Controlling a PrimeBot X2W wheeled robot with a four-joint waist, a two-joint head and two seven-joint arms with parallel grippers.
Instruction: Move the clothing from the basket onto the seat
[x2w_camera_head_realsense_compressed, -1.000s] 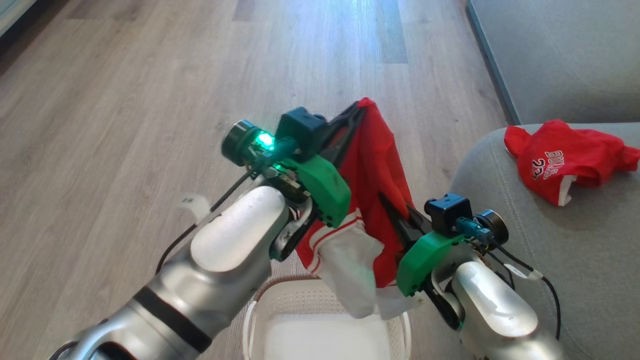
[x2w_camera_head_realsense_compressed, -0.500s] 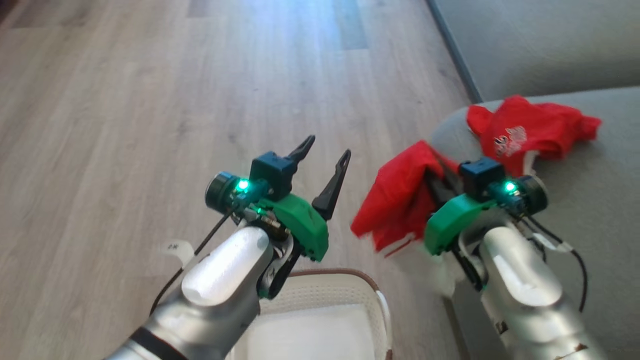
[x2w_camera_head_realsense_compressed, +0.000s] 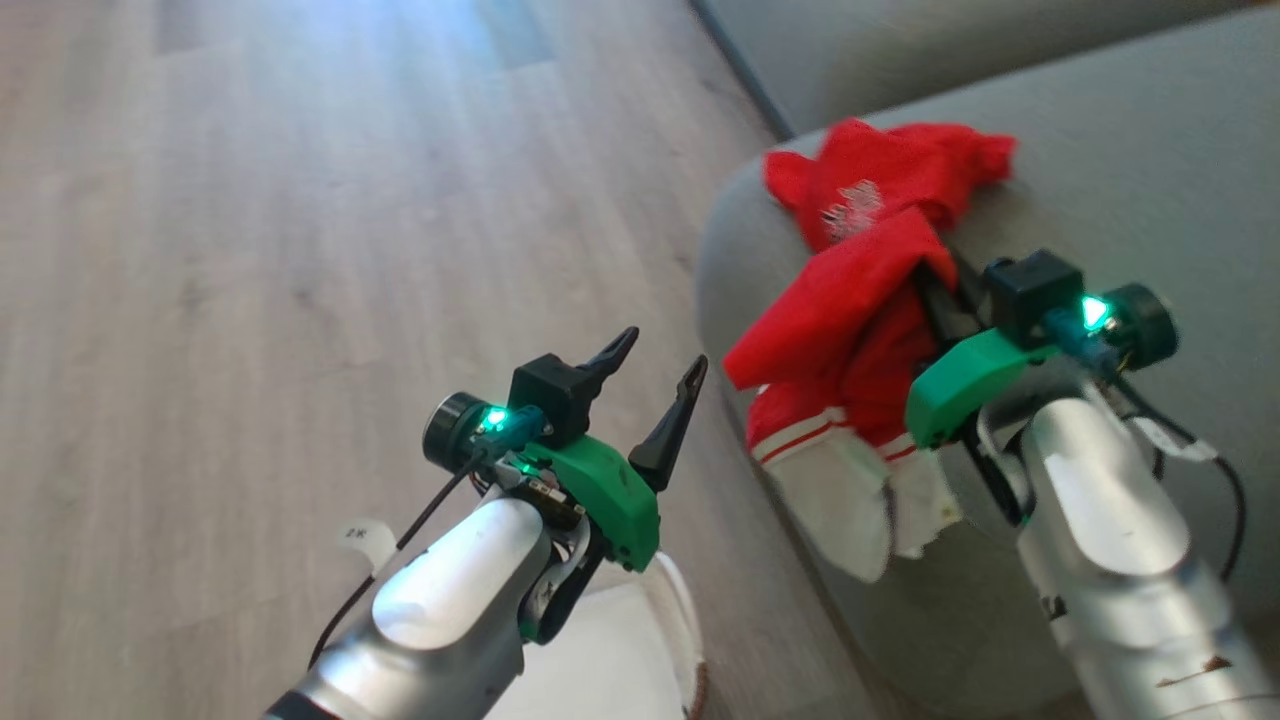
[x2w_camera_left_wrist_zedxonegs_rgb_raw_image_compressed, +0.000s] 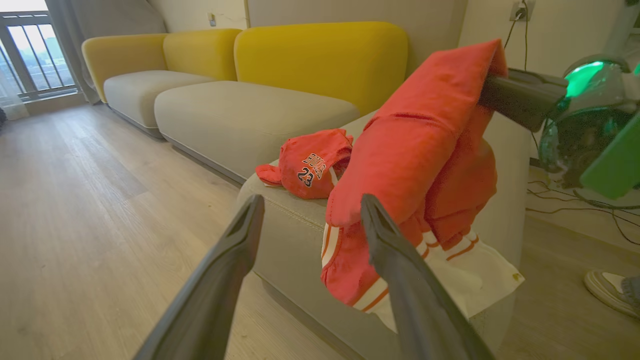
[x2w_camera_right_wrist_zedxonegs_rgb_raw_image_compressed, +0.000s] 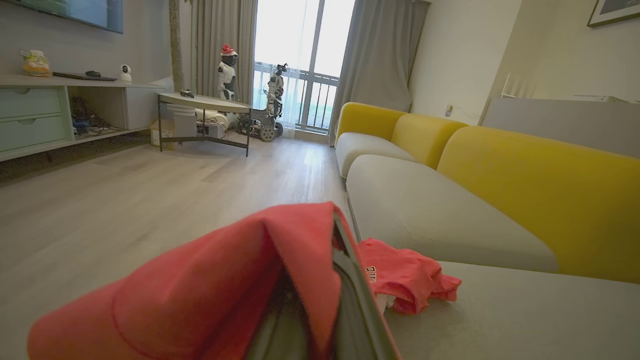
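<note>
Held garment: red, white trim, clamped in your right gripper; it hangs at the rounded corner of the seat, contact with the cushion unclear
Printed garment: red, lettered "BULLS 23", crumpled on the seat just beyond the held one
Basket: on the floor under your left arm; contents seen: white liner
Left gripper: fingers spread wide, beside the seat corner

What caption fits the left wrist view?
Open left gripper frames a red garment hanging from the right gripper at the seat corner.
</note>
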